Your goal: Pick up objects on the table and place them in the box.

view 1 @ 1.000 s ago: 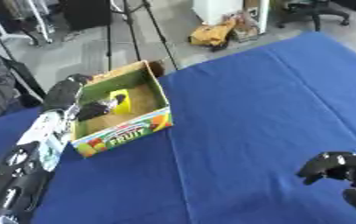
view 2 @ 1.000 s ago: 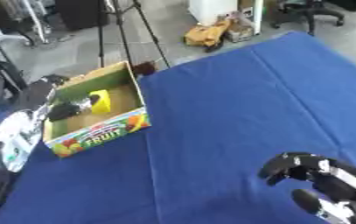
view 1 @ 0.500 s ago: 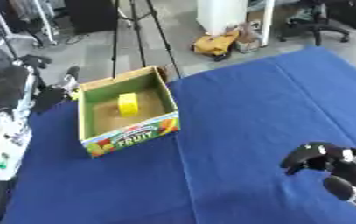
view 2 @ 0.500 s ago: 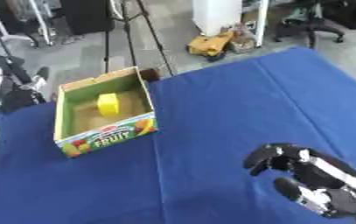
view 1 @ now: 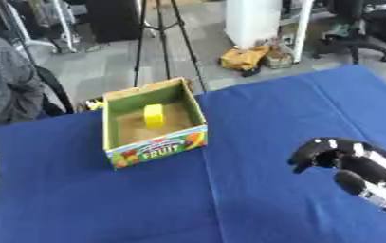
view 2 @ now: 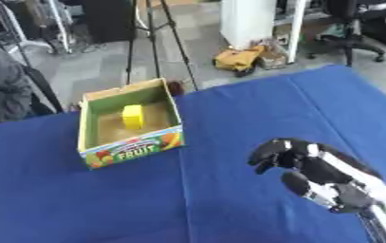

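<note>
Right eye view: the right hand point(view 2: 312, 166) is seen nearest, over the blue table point(view 2: 229, 118) and well to the right of the box point(view 2: 129, 127), its fingers open with nothing held. The forearm is cut off at the lower right edge. A yellow block point(view 2: 133, 116) is stood inside the box. The left hand is not shown.
</note>
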Motion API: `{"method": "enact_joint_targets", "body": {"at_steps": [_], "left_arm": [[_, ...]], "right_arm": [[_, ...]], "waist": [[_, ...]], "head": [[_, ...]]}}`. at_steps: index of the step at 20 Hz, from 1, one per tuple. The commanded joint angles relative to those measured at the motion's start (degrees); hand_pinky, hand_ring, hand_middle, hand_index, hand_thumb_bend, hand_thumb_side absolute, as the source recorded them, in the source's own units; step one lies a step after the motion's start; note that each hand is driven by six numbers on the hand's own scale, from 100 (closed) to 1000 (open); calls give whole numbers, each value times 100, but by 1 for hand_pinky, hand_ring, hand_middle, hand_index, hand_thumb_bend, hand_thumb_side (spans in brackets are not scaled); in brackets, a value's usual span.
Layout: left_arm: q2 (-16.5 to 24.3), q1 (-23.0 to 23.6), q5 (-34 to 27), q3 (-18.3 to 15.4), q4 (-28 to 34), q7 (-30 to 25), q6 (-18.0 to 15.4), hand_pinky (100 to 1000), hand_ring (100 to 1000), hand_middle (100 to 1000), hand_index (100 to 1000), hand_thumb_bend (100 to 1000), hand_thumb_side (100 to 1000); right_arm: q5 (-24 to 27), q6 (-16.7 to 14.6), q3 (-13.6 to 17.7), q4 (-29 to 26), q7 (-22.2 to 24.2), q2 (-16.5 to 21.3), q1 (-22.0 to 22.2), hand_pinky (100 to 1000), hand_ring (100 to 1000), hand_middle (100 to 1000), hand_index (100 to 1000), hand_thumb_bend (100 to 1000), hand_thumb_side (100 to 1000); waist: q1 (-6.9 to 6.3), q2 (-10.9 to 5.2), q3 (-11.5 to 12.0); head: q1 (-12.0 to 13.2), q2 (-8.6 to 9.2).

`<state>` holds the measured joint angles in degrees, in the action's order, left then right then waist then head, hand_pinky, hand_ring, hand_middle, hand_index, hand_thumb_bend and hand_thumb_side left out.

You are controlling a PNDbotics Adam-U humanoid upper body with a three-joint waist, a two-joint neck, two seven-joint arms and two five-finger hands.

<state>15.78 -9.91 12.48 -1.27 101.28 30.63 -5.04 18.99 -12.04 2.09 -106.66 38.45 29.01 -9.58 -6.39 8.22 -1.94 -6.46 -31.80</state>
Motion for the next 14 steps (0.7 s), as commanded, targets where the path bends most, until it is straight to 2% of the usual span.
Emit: {"method": "enact_joint_targets", "body": {"at_steps": [1,7,14], "left_arm": [[-58,147,-525,-40,257,112,-239,630,593,580,739,334,934],[-314,279,-652,-72,98,103,-589,626,589,576,737,342,940],[-423,255,-737,-6,-4,-16,-770,625,587,573,732,344,947]], "right_arm": [[120,-3,35,-63,-40,168,-84,724,788,732,797,272,604],[171,21,11,-57,-49,160,-142,724,788,732,798,237,632],[175,75,13,-50,-112,131,-171,724,787,732,798,165,690]], "waist": [[65,-67,30],[82,-38,65],[62,11,30]], "head": [[-2,-65],[98,-82],[201,-119]]}}
